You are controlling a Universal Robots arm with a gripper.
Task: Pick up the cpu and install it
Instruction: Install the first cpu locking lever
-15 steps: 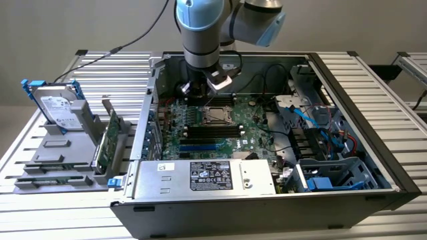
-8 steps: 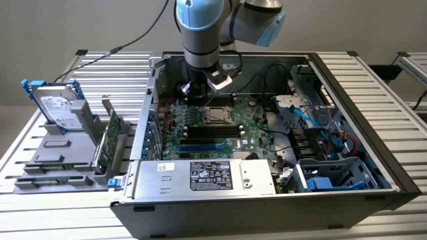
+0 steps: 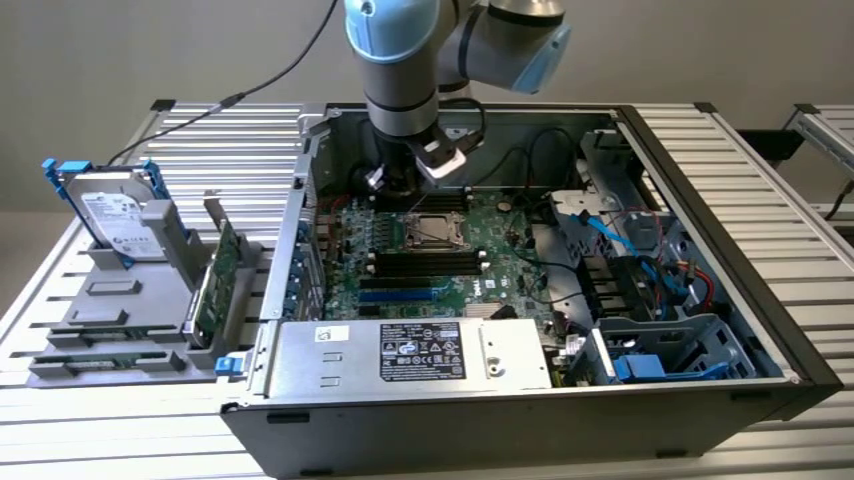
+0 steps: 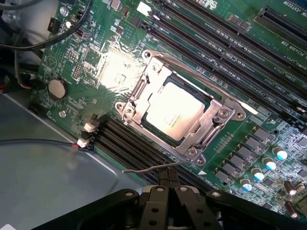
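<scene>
The claw (image 4: 168,192), its 2 fingers pressed together and empty, hovers over the motherboard (image 4: 91,67) inside the computer case (image 3: 747,330). The cpu (image 4: 173,111) sits in its socket frame (image 4: 138,95), just below the claw.

A silver table of ribbed aluminium slats (image 3: 747,170) carries 2 things: a black open computer tower case (image 3: 507,435) lying on its side across the middle, and just beside it, at the exterior view's left, a grey plastic parts rack (image 3: 107,318).
</scene>
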